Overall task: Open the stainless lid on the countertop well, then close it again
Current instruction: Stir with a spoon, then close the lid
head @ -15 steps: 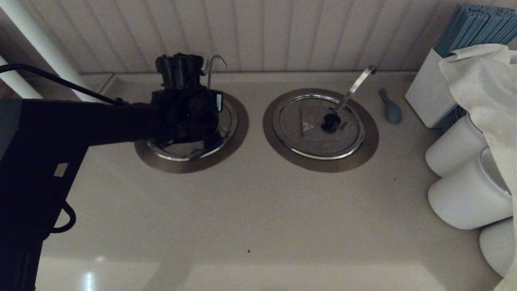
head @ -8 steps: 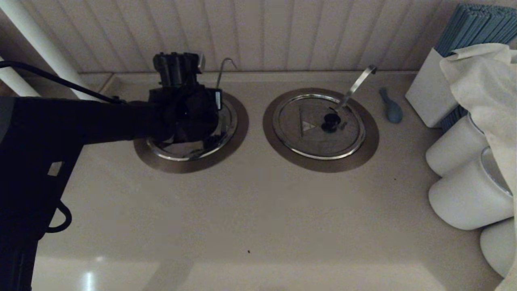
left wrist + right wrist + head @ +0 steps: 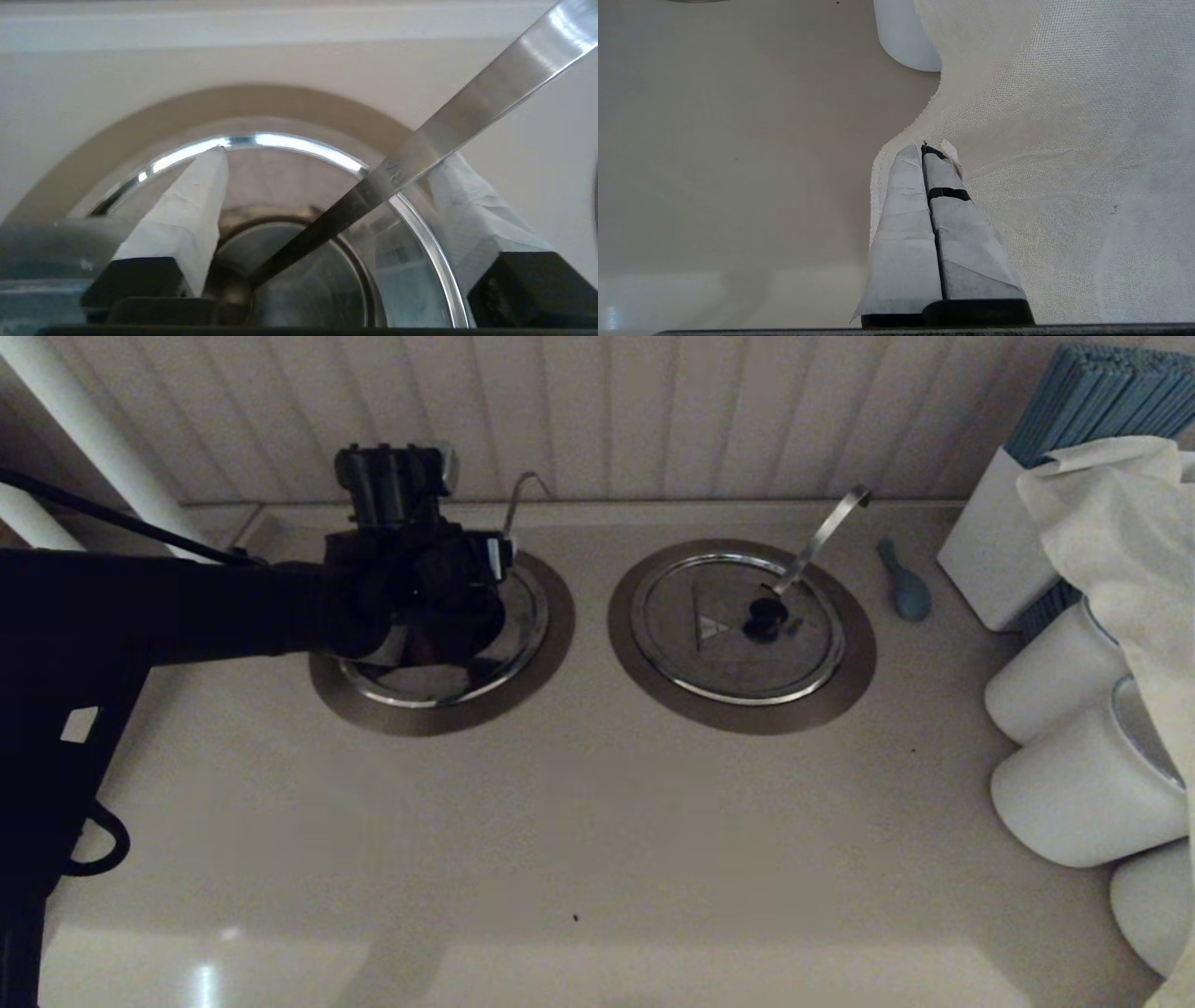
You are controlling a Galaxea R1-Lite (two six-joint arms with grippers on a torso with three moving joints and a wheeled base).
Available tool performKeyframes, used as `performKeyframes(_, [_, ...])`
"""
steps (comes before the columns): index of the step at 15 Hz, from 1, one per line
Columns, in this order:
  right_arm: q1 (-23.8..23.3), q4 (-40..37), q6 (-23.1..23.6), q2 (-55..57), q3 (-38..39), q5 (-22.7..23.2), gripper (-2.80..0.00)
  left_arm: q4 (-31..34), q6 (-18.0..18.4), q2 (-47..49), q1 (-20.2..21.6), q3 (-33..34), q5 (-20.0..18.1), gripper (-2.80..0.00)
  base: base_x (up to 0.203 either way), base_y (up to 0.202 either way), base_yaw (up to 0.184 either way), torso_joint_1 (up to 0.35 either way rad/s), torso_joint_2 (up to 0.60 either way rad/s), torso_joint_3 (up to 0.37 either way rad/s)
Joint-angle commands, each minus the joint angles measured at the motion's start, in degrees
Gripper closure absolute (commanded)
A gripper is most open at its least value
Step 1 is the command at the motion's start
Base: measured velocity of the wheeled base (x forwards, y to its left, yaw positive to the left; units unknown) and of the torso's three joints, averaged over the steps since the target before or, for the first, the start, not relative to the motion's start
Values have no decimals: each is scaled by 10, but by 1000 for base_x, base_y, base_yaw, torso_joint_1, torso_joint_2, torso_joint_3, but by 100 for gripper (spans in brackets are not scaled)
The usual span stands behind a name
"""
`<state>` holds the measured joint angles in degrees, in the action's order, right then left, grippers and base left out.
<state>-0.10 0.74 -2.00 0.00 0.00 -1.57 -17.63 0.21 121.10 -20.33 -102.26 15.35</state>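
Note:
The countertop well [image 3: 537, 616] at the left stands uncovered on its far side: the left wrist view looks down into its dark hollow [image 3: 299, 284] inside the shiny rim [image 3: 289, 142]. The thin hooked rod [image 3: 523, 490] rises from it and crosses between my left fingers [image 3: 196, 210] as a steel strip [image 3: 448, 135]. My left gripper [image 3: 332, 156] hovers open over the well [image 3: 415, 607], holding nothing. The stainless lid is hidden beneath my wrist. My right gripper [image 3: 927, 149] is shut and empty above a white cloth, outside the head view.
The twin well's closed lid [image 3: 738, 635] with its flat ladle handle [image 3: 826, 532] lies to the right. A small blue object [image 3: 903, 583], a white box [image 3: 990, 560], white cylinders [image 3: 1083, 784] and a draped cloth [image 3: 1111, 523] crowd the right edge. The wall stands just behind.
My left arm has drawn back leftward, and the gripper has shifted slightly left and toward the wall. The hooked rod has tipped to the right.

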Motion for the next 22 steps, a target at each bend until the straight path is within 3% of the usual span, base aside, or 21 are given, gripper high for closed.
performKeyframes(1, [0,0,0,0,0,0,0,-2,-1,-17,2,24,1,-280,0,0,0,0,0,0])
performKeyframes(4, [0,0,0,0,0,0,0,-5,-30,-61,14,98,-6,-280,0,0,0,0,0,0])
performKeyframes(6, [0,0,0,1,0,0,0,-5,-59,-89,25,125,-43,-280,0,0,0,0,0,0])
performKeyframes(12, [0,0,0,1,0,0,0,-4,-97,-128,32,137,-47,-280,0,0,0,0,0,0])
performKeyframes(16, [0,0,0,0,0,-1,0,-1,-126,-196,57,207,-55,-280,0,0,0,0,0,0])
performKeyframes(20, [0,0,0,0,0,-1,0,32,-185,-265,56,259,-50,-280,0,0,0,0,0,0])
performKeyframes(22, [0,0,0,0,0,0,0,41,-264,-289,57,285,-48,-280,0,0,0,0,0,0])
